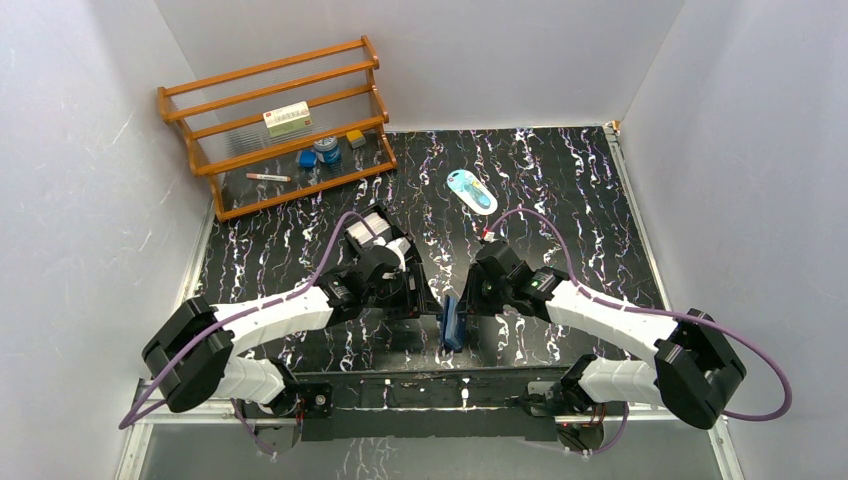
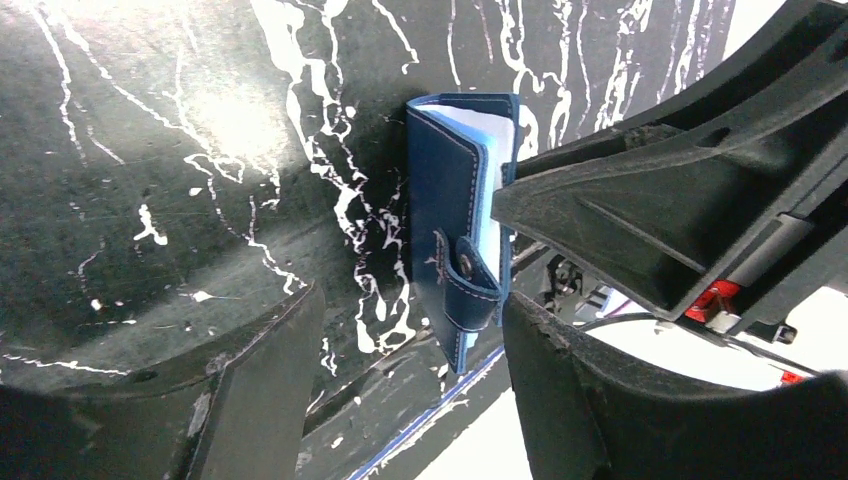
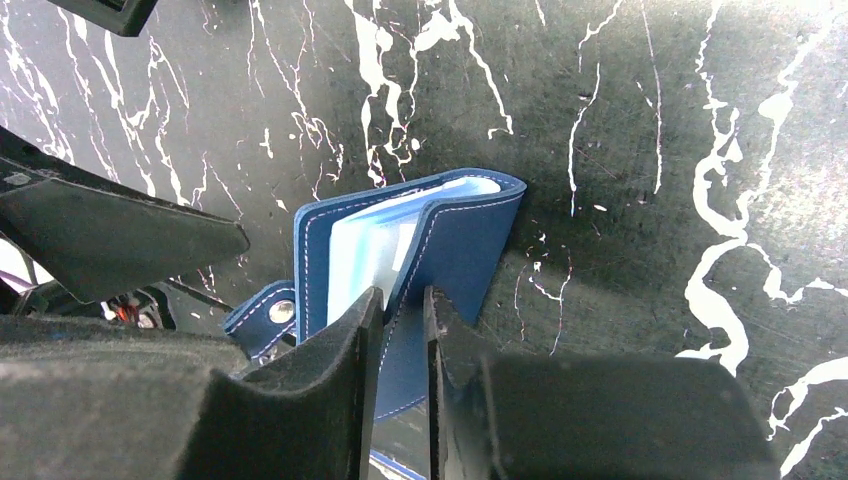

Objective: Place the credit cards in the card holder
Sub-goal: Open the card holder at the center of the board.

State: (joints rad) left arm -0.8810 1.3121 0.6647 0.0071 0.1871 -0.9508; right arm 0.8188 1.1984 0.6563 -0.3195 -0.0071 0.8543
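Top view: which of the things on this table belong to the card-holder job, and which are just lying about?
In the job:
- card holder, one cover pinched in the right gripper
- left gripper, open around it
- credit cards: none clearly visible

Lying about:
- wooden rack with a white printed box
- blister pack
- black tray, contents unclear

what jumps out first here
A half-open blue wallet is at the table's near middle, one flap pinched by the right hand. The left hand faces it, wide open. A wooden rack stands far left.
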